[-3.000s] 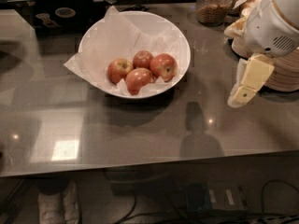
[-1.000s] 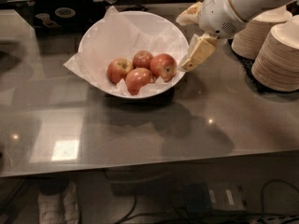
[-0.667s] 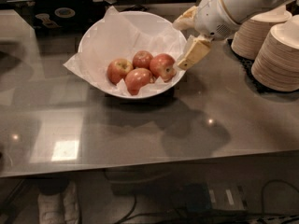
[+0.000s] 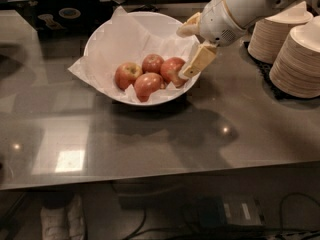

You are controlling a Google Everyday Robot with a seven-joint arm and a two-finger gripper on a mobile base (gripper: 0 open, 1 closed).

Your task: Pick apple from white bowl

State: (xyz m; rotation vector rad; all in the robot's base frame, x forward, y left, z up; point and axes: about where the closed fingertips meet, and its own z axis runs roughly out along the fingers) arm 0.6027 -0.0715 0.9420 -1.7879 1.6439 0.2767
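The white bowl (image 4: 155, 18), wide and lined with crumpled white paper, stands at the back middle of the grey table. Four red apples lie in it. The apple (image 4: 171, 69), the largest and roundest, is the right-hand one. My gripper (image 4: 192, 46) hangs over the bowl's right rim, open and empty. Its lower cream finger (image 4: 197, 61) reaches down just right of the apple, touching or nearly touching it. The upper finger (image 4: 188, 30) is above the rim.
A smaller apple with a yellow patch (image 4: 127, 74) lies at the left, another (image 4: 152, 62) behind, and a lopsided one (image 4: 147, 84) in front. Stacks of cream paper bowls (image 4: 300, 59) stand at the right. A dark tray (image 4: 65, 14) sits at the back left.
My arm swung from the right side of the table leftward to the bowl's right rim. In the last second the gripper edged further left toward the right-hand apple.
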